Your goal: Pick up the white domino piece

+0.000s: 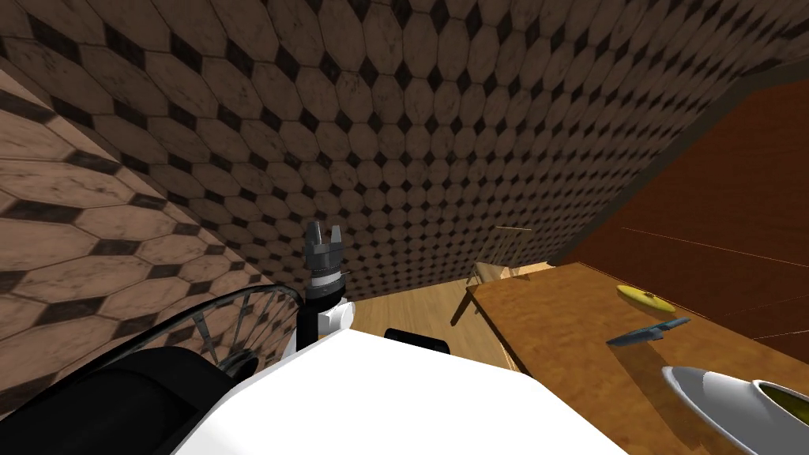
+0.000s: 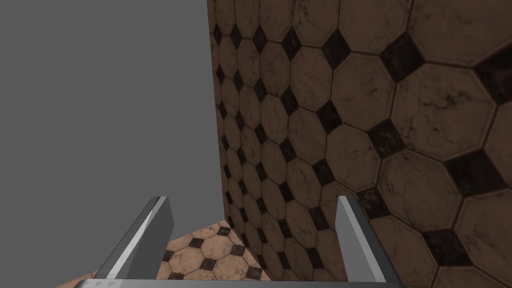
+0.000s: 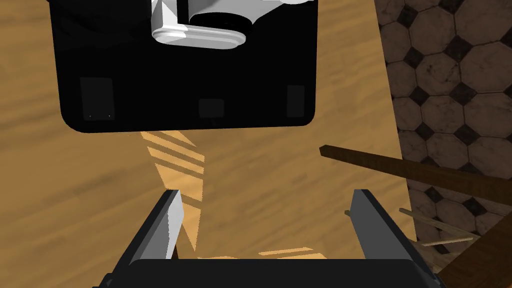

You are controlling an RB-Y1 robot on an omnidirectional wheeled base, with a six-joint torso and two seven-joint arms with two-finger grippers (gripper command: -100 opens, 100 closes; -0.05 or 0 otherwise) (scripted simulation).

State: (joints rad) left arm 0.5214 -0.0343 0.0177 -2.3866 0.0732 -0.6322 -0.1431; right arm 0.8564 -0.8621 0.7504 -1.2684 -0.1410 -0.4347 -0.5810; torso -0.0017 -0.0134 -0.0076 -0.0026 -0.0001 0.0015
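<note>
My left gripper (image 1: 324,231) is raised upright in front of a brown tiled wall (image 1: 442,142), left of my chest. In its wrist view the left gripper (image 2: 252,200) is open with nothing between the fingers. My right gripper (image 3: 267,192) points down at a light wooden floor (image 3: 280,170), open and holding nothing. A brown wooden table (image 1: 553,332) stands to my right. On it lie a flat yellow object (image 1: 644,298) and a small blue object (image 1: 648,332).
A white bowl (image 1: 711,391) sits at the table's near right end. A wooden chair (image 1: 494,268) stands past the table's far corner. A dark spoked wheel (image 1: 213,324) is close on my left. A dark wooden bar (image 3: 415,172) slants near the right gripper.
</note>
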